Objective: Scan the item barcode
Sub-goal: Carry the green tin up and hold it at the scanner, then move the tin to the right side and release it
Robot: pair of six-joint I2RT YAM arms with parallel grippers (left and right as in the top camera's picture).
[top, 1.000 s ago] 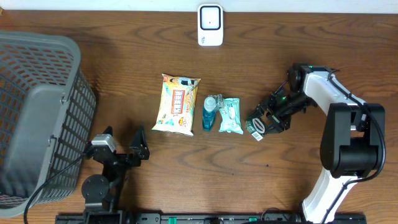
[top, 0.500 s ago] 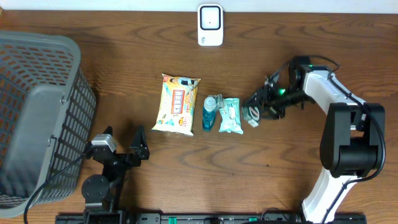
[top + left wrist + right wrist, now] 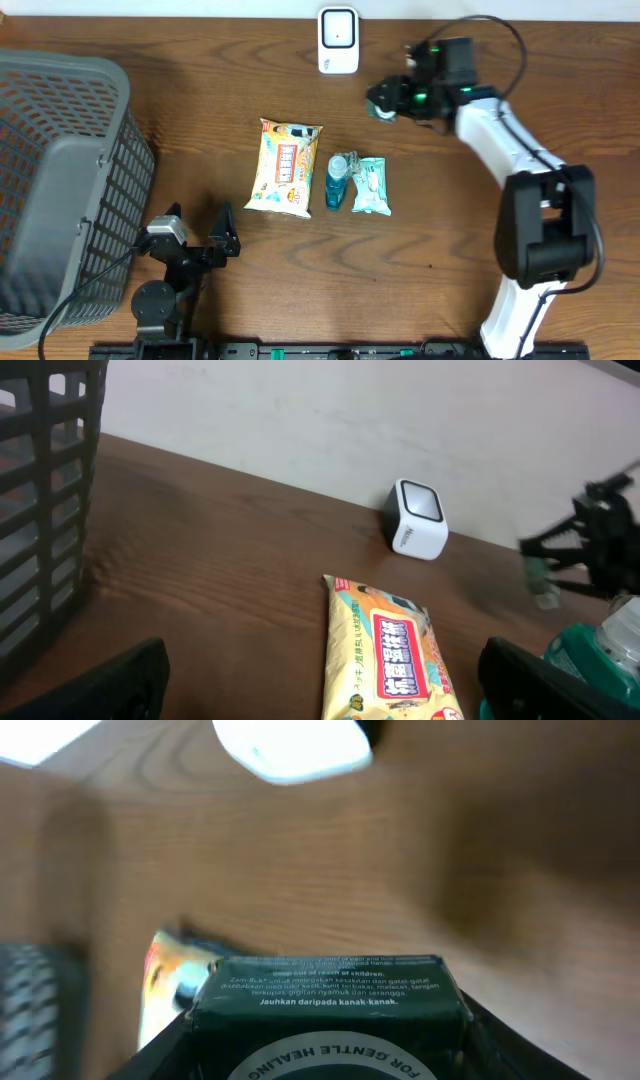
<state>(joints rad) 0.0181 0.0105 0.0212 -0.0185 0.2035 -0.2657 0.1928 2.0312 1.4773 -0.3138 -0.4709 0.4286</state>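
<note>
Packaging in dark green is filling the lower half of the right wrist view. The small box (image 3: 330, 1010) is showing a flat face with fine white print, the line "Jauhkan daripada kanak-kanak" reading clearly. Below it a pale ring is carrying the words "FOR GENTLE HEALING". The right pincer (image 3: 398, 97) is pinching this box from both sides, its fingers standing partly spread around it.

From overhead, the box is being held at about 5 o'clock from the white scanner (image 3: 338, 40), near it but apart, toward the far edge of the surface (image 3: 460, 260). A yellow wipes pack (image 3: 287, 168), a blue bottle (image 3: 338, 182) and a teal pack (image 3: 370, 186) are lying in a row at 7 o'clock from the box. The left pincer (image 3: 197, 225) is resting spread wide and gripping nothing, with the grey basket (image 3: 60, 180) at its 10 o'clock.
</note>
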